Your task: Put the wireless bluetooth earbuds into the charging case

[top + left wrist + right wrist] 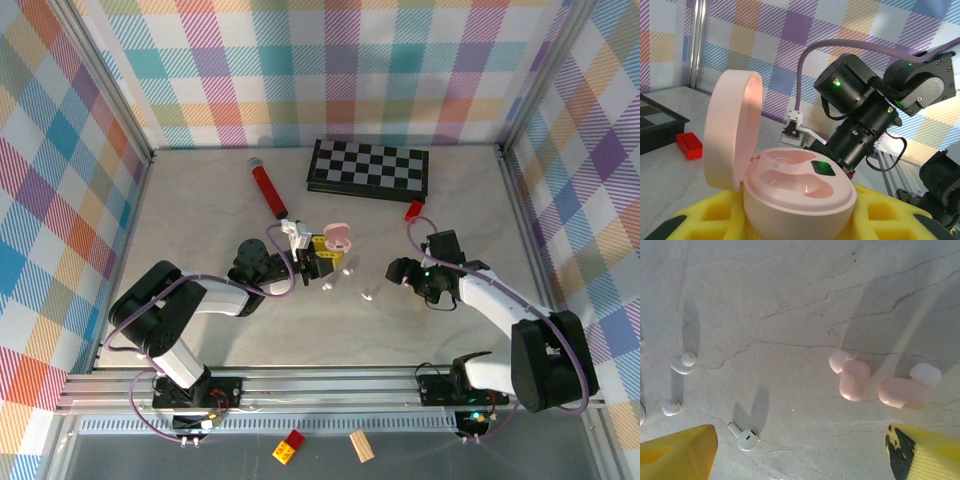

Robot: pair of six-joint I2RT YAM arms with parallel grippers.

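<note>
The pink charging case [800, 200] stands open, its lid [732, 127] upright and both sockets empty. It sits between the yellow fingers [890, 215] of my left gripper [322, 255], which is shut on it. Two pinkish earbuds [854, 379] [907, 391] lie on the table just ahead of my right gripper [800, 460]. A white stemmed earbud [745, 437] lies near its left fingertip [677, 452], and two more white ones [682, 362] [671, 407] lie further left. The right gripper [402, 270] hovers open over the table, holding nothing.
A folded chessboard [368, 168] lies at the back, with a red cylinder [267, 188] to its left. A small red block [412, 210] sits just in front of the board. The two arms face each other closely at mid-table.
</note>
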